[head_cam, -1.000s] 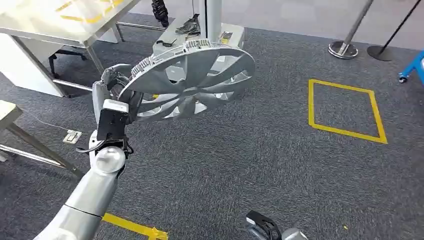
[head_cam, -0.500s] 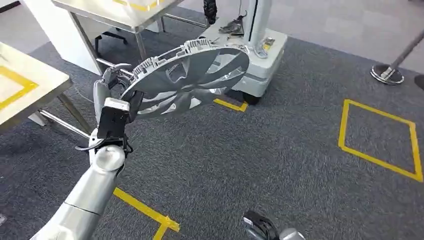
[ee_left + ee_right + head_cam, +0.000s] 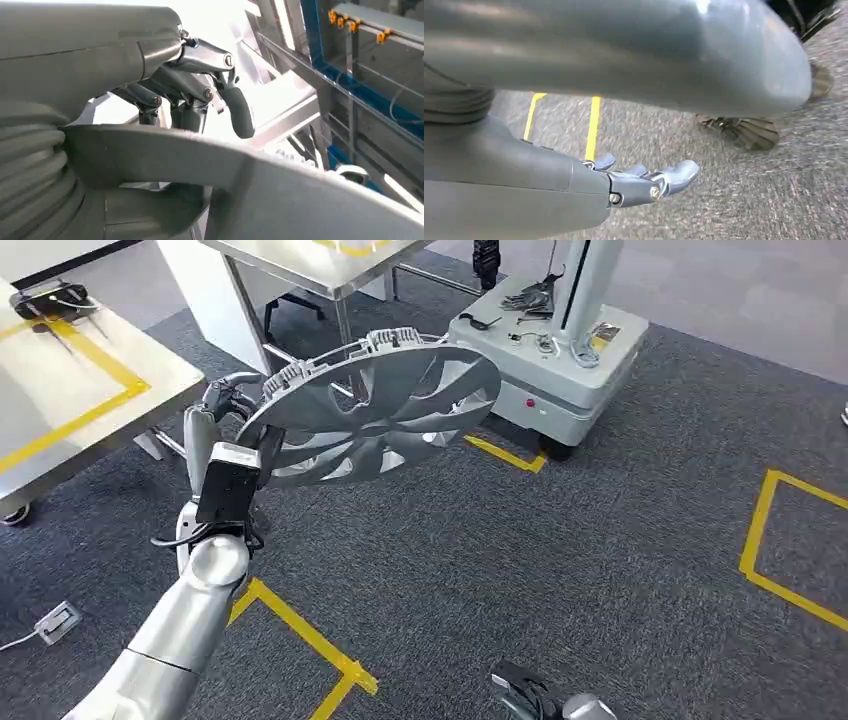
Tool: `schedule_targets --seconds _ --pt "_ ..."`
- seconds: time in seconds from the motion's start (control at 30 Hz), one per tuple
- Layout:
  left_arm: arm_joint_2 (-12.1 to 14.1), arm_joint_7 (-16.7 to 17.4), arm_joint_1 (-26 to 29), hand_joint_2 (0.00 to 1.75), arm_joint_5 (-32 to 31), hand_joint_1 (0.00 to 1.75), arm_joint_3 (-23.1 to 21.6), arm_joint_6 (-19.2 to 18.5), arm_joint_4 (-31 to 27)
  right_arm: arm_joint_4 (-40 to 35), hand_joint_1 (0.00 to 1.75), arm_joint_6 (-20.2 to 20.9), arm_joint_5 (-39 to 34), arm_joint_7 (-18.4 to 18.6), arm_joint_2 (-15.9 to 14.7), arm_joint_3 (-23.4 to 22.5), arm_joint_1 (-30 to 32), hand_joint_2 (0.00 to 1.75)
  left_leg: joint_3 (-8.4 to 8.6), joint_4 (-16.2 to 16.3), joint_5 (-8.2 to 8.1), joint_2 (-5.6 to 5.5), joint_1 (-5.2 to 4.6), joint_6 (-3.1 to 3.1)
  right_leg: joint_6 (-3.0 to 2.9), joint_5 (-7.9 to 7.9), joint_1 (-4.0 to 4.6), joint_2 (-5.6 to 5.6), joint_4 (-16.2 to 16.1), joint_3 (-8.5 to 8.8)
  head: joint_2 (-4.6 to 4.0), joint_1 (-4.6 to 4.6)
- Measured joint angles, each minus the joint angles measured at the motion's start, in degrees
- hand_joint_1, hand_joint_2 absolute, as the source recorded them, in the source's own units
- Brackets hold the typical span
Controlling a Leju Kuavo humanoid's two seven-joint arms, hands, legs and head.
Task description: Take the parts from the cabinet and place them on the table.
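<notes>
Left hand carries the wheel cover over the carpet.

The left hand grips the rim of the round silver-grey plastic wheel cover, held tilted at upper centre-left; the right hand hangs empty, fingers loosely extended, above grey carpet.
</notes>
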Motion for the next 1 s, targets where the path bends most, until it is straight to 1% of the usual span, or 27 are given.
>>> schedule_targets --seconds 0.03,0.07,0.1,0.13,0.17,0.2,0.23,0.27,0.3,0.37,0.4,0.43,0.47,0.5,0.53,0.57,0.6,0.63,0.67,0.7,0.73,0.8,0.87,0.9,0.93,0.97,1.0 --pt "0.02 0.00 0.08 1.75 0.00 1.75 0.00 0.00 0.04 0.02 0.00 0.02 0.00 0.00 0.00 0.00 0.05 0.00 -1.58 3.49 -1.01 0.16 0.05 -0.13 -0.03 -0.05 0.01 -0.72 0.04 -0.01 0.00 0.00" --pt "0.09 0.00 0.16 1.75 0.00 1.75 0.00 -0.02 0.20 0.02 0.00 0.02 0.00 0.00 0.00 0.00 0.06 0.00 -2.01 4.58 -0.74 0.25 0.10 -0.22 -0.03 -0.07 0.01 -1.45 0.11 -0.01 0.00 0.00" --pt "0.13 0.02 0.20 1.75 -0.02 1.75 0.00 -0.02 0.31 0.02 0.00 0.02 0.00 0.00 0.00 0.00 0.03 0.00 -1.13 3.06 0.58 0.42 0.13 -0.25 0.03 -0.17 0.00 -2.10 0.18 -0.01 0.00 -0.02" --pt "0.13 0.02 0.19 1.75 -0.02 1.75 0.00 -0.02 0.28 0.02 0.00 0.02 0.00 0.00 0.00 0.00 0.00 0.00 1.06 -0.83 2.71 0.73 0.13 -0.18 0.16 -0.28 0.00 -2.76 0.33 0.00 0.00 0.00" --pt "0.04 0.02 0.12 1.75 -0.02 1.75 0.00 -0.02 0.26 0.02 0.00 0.02 0.00 0.00 0.02 0.00 -0.02 0.00 4.03 -6.16 4.95 1.72 0.08 -0.01 0.35 -0.49 -0.01 -3.46 0.51 0.06 0.00 0.00" --pt "-0.02 0.02 0.00 1.75 -0.04 1.75 0.00 -0.02 0.24 0.02 0.00 0.02 -0.02 0.00 0.00 0.00 -0.01 0.00 6.66 -10.94 5.88 4.18 -0.10 0.22 0.63 -0.73 0.16 -4.07 0.76 0.19 0.00 0.00" --pt "-0.11 0.02 -0.15 1.75 -0.04 1.75 0.00 -0.02 0.24 0.00 0.00 0.00 -0.02 -0.02 -0.02 0.00 -0.01 0.00 7.34 -11.82 5.04 5.14 -0.90 0.69 1.02 -1.00 0.64 -4.48 1.00 0.05 0.00 -0.07" --pt "-0.31 0.00 -0.14 1.75 -0.04 1.75 0.00 -0.02 0.24 0.00 0.00 0.00 0.00 0.02 -0.06 0.00 -0.01 0.00 7.11 -11.85 5.37 4.08 -0.51 1.31 1.24 -0.98 0.70 -4.94 0.93 0.12 0.00 0.26" --pt "-0.26 0.02 -0.10 1.75 -0.02 1.75 0.00 -0.02 0.24 0.00 0.00 0.00 0.00 0.00 -0.04 0.00 -0.02 0.00 6.97 -11.84 5.42 3.55 -0.56 1.48 1.40 -0.99 0.90 -5.43 0.87 0.28 0.00 0.28" --pt "-0.11 0.02 -0.14 1.75 -0.02 1.75 0.00 -0.02 0.24 0.00 0.00 0.00 -0.02 0.00 -0.04 0.00 -0.16 0.00 6.89 -12.03 5.64 2.19 -0.51 2.24 1.99 -1.11 0.78 -6.74 0.67 0.69 0.00 0.28" --pt "-0.18 0.04 -0.08 1.75 -0.04 1.75 0.00 -0.02 0.17 0.00 0.00 0.02 -0.06 -0.02 -0.04 0.00 -0.18 0.00 7.20 -12.29 5.84 1.66 -0.03 2.55 2.48 -1.70 0.49 -5.61 1.05 0.53 0.00 0.28" --pt "-0.17 0.04 -0.23 1.75 -0.07 1.75 0.00 -0.02 0.20 0.00 0.00 0.02 -0.15 -0.04 -0.02 0.00 -0.18 0.00 7.14 -12.30 5.91 1.17 0.09 2.85 2.76 -3.15 0.30 -2.40 3.12 -0.18 0.00 0.26" --pt "-0.46 0.04 -0.21 1.75 -0.07 1.75 -0.02 -0.04 0.26 0.02 0.00 0.04 -0.20 -0.07 -0.02 0.00 -0.05 0.00 7.02 -12.29 6.01 0.49 0.11 3.11 2.93 -5.63 0.19 -0.37 7.70 -2.35 0.00 0.42" --pt "-0.70 0.02 -0.18 1.75 0.02 1.75 -0.04 -0.04 0.35 0.00 0.00 0.04 -0.20 0.04 -0.07 0.00 0.13 0.00 6.90 -12.28 6.05 -0.31 0.09 3.19 3.07 -7.69 0.17 0.38 12.64 -4.78 0.00 0.42" --pt "-0.79 -0.02 -0.15 1.75 0.04 1.75 -0.04 -0.04 0.46 0.00 0.00 0.00 -0.18 0.13 -0.09 0.00 0.33 0.00 6.82 -12.24 6.06 -1.07 0.03 3.20 3.12 -8.93 0.20 0.59 16.55 -6.85 0.00 0.44" --pt "-0.79 -0.02 -0.10 1.75 0.13 1.75 -0.04 -0.04 0.63 0.02 0.00 0.02 -0.20 0.13 -0.11 0.00 0.49 0.00 6.80 -12.22 6.07 -1.81 0.02 3.20 3.07 -8.92 0.20 0.65 18.44 -8.02 0.00 0.44" --pt "-0.79 -0.02 -0.02 1.75 0.22 1.75 -0.04 -0.04 0.88 0.00 0.00 0.00 -0.20 0.13 -0.09 0.00 0.64 0.00 6.81 -12.18 6.10 -2.56 0.02 3.17 2.96 -7.67 0.19 0.71 17.59 -7.84 0.00 0.44" --pt "-0.81 -0.02 0.03 1.75 0.31 1.75 -0.04 -0.04 1.03 0.02 0.00 0.02 -0.24 0.11 -0.09 0.00 0.67 0.00 6.80 -12.11 6.13 -3.30 0.04 3.12 2.79 -5.32 0.15 0.82 14.22 -6.43 0.00 0.44" --pt "-0.92 -0.04 0.03 1.75 0.37 1.75 -0.04 -0.07 1.12 0.00 0.00 0.02 -0.26 0.11 -0.11 0.00 0.65 0.00 6.81 -12.04 6.17 -4.02 0.05 3.03 2.63 -2.84 0.08 1.11 9.67 -4.33 0.00 0.44" --pt "-1.05 -0.09 -0.01 1.75 0.39 1.75 -0.04 -0.07 1.11 0.00 0.00 0.02 -0.31 0.09 -0.11 0.00 0.64 0.00 6.80 -11.95 6.22 -4.74 0.08 2.90 2.36 -0.19 -0.07 2.55 3.79 -1.53 0.00 0.46" --pt "-1.18 -0.11 -0.06 1.75 0.46 1.75 -0.04 -0.09 1.16 0.00 0.00 0.00 -0.33 0.09 -0.18 0.00 0.65 0.00 6.51 -11.93 6.31 -5.18 0.01 2.56 2.11 -0.97 -0.28 5.68 1.39 -0.40 0.00 0.44" --pt "-1.44 -0.07 -0.13 1.75 0.55 1.75 -0.07 -0.35 1.35 0.00 0.00 0.02 -0.33 0.09 -0.17 0.00 0.69 0.00 6.03 -12.06 6.72 -6.37 0.29 1.68 2.19 -0.74 0.07 4.61 0.86 -0.36 0.00 0.50" --pt "-1.40 0.31 -0.15 1.75 0.74 1.75 -0.07 -0.50 1.81 0.00 0.00 0.02 -0.33 0.09 -0.17 0.00 0.64 0.00 5.93 -12.59 7.13 -7.60 0.48 0.76 1.66 -0.45 0.23 3.64 0.67 -0.09 0.00 0.52" --pt "-1.35 0.39 -0.12 1.75 0.74 1.75 -0.07 -0.48 1.97 0.00 0.00 0.02 -0.33 0.07 -0.04 0.00 0.62 0.00 5.50 -12.34 6.88 -7.21 0.44 0.57 1.11 -0.05 -0.60 2.74 -0.05 0.21 0.00 0.55" --pt "-1.33 0.41 -0.25 1.75 0.76 1.75 -0.09 -0.48 2.29 0.00 0.00 0.00 -0.33 0.02 -0.11 0.00 0.63 0.00 4.93 -10.82 5.55 -3.17 -0.18 0.38 0.75 0.01 -0.34 2.19 -0.29 0.42 0.00 0.26" --pt "-1.46 0.35 -0.36 1.75 0.76 1.75 -0.09 -0.50 2.56 0.00 0.00 0.00 -0.29 0.04 -0.13 0.00 0.67 0.00 3.48 -7.79 3.63 -1.26 -0.07 0.22 0.52 0.02 -0.27 1.60 -0.29 0.44 0.00 -0.04" --pt "-1.55 0.37 -0.35 1.75 0.90 1.75 -0.11 -0.50 2.82 0.00 0.00 0.00 -0.22 0.11 -0.13 0.00 0.84 0.00 1.23 -2.81 1.27 -0.13 0.03 0.08 0.40 -0.06 -0.17 0.79 -0.25 0.43 0.00 -0.04"
